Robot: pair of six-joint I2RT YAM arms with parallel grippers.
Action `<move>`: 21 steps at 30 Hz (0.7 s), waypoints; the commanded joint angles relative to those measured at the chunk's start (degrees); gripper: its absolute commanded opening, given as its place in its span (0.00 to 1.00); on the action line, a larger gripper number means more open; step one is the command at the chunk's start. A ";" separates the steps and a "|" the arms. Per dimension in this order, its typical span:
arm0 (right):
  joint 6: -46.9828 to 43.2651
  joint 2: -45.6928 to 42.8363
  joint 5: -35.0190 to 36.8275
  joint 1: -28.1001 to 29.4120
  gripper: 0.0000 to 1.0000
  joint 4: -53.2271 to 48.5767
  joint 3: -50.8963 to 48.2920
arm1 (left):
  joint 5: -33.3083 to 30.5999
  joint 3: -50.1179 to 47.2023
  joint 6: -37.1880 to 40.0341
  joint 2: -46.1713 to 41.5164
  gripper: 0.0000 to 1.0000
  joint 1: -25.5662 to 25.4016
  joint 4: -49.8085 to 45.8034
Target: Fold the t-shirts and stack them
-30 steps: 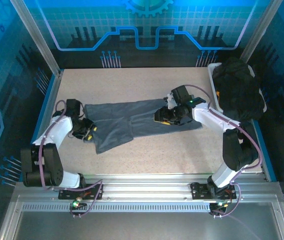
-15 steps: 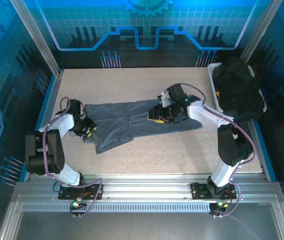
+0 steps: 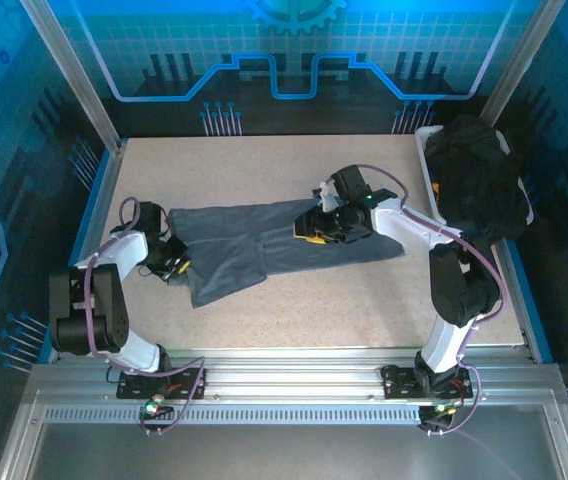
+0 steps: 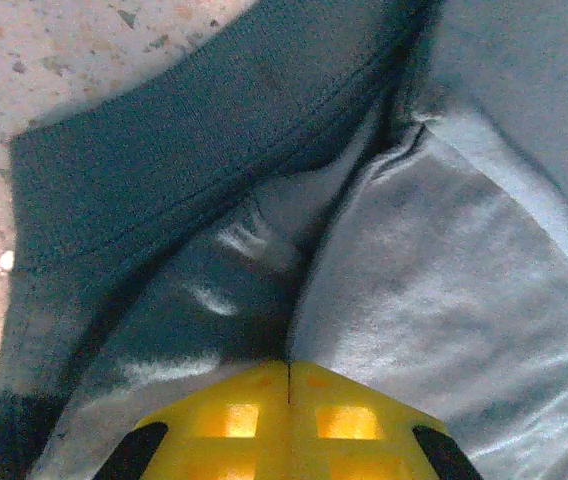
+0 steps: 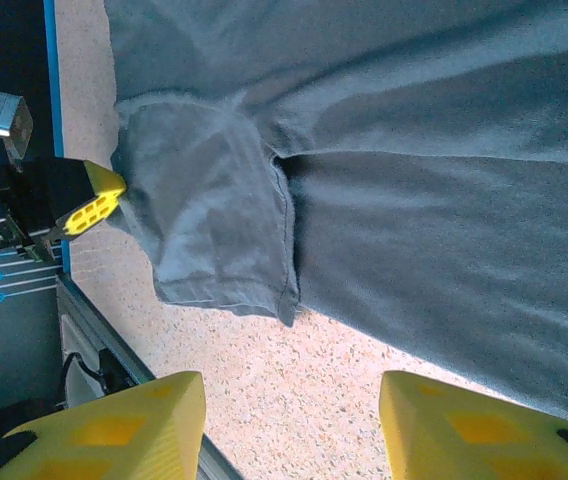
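Observation:
A slate blue-grey t-shirt [image 3: 264, 245] lies spread across the middle of the table. My left gripper [image 3: 174, 262] sits at the shirt's left edge. In the left wrist view its yellow fingertips [image 4: 290, 375] are shut together, with wrinkled cloth [image 4: 444, 260] pulled into them beside a ribbed hem band [image 4: 194, 130]. My right gripper [image 3: 316, 228] hovers over the shirt's middle. Its jaws [image 5: 292, 400] stand open with nothing between them, above the cloth. A heap of black t-shirts [image 3: 479, 180] sits at the right.
The black heap fills a white bin [image 3: 426, 150] at the table's back right edge. Speckled table top [image 3: 264, 170] lies bare behind the shirt and in front of it [image 3: 314, 300]. A blue rim and metal frame [image 3: 94, 210] border the left side.
The left gripper has closed on the shirt's left edge. The right gripper has shifted a little to the left over the shirt, still open.

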 commanded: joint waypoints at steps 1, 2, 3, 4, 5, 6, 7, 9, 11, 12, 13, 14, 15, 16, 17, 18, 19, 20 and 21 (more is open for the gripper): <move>1.10 -0.17 -1.93 -0.22 0.49 0.82 1.87 | 0.19 0.98 -1.82 -3.76 0.00 0.15 -4.05; 1.20 -0.28 -1.92 -0.30 0.49 0.84 1.92 | 0.09 1.58 -2.80 -4.20 0.00 0.06 -4.86; 1.28 -0.29 -1.93 -0.45 0.49 0.76 2.00 | -0.05 2.58 -3.85 -4.45 0.00 0.06 -5.79; 1.29 -0.31 -2.01 -0.61 0.49 0.68 2.17 | -0.27 3.86 -4.82 -4.32 0.00 0.06 -7.01; 1.29 -0.20 -2.02 -0.66 0.49 0.58 2.30 | -0.46 5.07 -5.72 -3.92 0.00 -0.03 -7.90; 1.22 -0.12 -2.08 -0.76 0.49 0.45 2.44 | -0.37 6.51 -6.35 -3.12 0.00 -0.03 -8.97; 1.12 -0.03 -2.06 -0.76 0.49 0.25 2.67 | -0.35 8.29 -6.88 -2.19 0.00 -0.03 -10.14; 0.99 0.03 -2.19 -0.93 0.49 -0.03 3.03 | -0.43 11.58 -7.29 -0.11 0.00 -0.03 -12.38; 0.94 -0.02 -2.19 -1.14 0.49 -0.07 3.10 | -0.60 14.56 -7.34 1.85 0.00 -0.03 -13.92; 0.96 -0.18 -2.17 -1.26 0.49 -0.03 3.06 | -0.66 16.23 -7.23 2.97 0.00 -0.03 -14.53; 0.98 -0.33 -2.15 -1.28 0.49 -0.03 2.94 | -0.87 18.06 -7.07 4.18 0.00 -0.03 -15.14; 0.94 -0.50 -2.19 -1.36 0.49 -0.05 2.83 | -0.88 19.56 -6.78 5.26 0.00 -0.03 -15.61; 0.94 -0.68 -2.16 -1.38 0.49 0.03 2.51 | -0.93 21.50 -6.53 6.70 0.00 -0.03 -16.16; 0.94 -0.96 -2.09 -1.46 0.49 0.09 2.26 | -1.05 23.35 -6.05 8.24 0.00 -0.04 -16.92; 0.92 -1.20 -2.02 -1.58 0.49 0.14 1.93 | -1.12 25.07 -5.53 9.58 0.00 -0.03 -17.68; 1.03 -1.55 -1.97 -1.67 0.49 0.25 1.43 | -1.59 27.04 -5.14 11.28 0.00 -0.03 -18.64; 1.03 -1.80 -1.90 -1.80 0.49 0.39 1.07 | -1.95 28.93 -4.50 12.88 0.00 -0.03 -19.52; 1.12 -2.09 -1.92 -1.97 0.49 0.53 0.60 | -2.38 30.35 -3.99 14.32 0.00 -0.03 -20.19; 1.16 -2.49 -1.93 -2.06 0.49 0.53 0.17 | -2.89 31.81 -3.53 15.74 0.00 0.00 -20.79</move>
